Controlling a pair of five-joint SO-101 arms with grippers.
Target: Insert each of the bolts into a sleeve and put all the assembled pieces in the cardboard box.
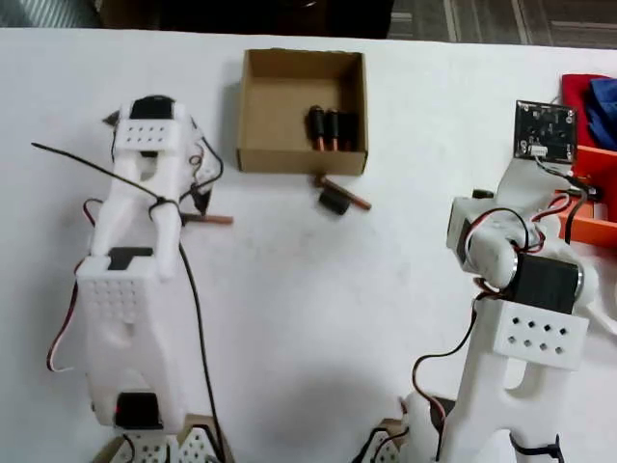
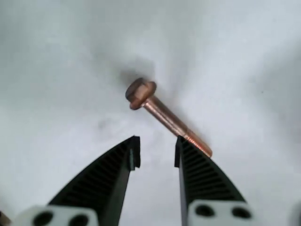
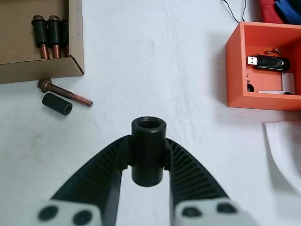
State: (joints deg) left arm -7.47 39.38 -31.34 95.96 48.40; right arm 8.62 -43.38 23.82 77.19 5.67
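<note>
A copper bolt (image 2: 164, 117) lies on the table (image 1: 308, 289) beside the left gripper (image 2: 157, 146), whose fingers are parted and empty. A black sleeve (image 3: 148, 129) is clamped upright in the right gripper (image 3: 148, 153). The bolt is best grasped near its head, threads left free.

This is a small robotics lab or maker's bench. Two white printed arms (image 1: 130, 289) with bare servo wiring (image 1: 197, 318) stand on a table (image 1: 308, 289) spread with white sheeting, and an uncased circuit board (image 1: 545, 130) shows beside one of them. An orange bin (image 3: 233, 70) holds a USB stick (image 3: 268, 61) and small bits that may be screws, while a copper bolt (image 3: 68, 94) and a black sleeve (image 3: 57, 104) lie loose by a cardboard box (image 3: 37, 70).
</note>
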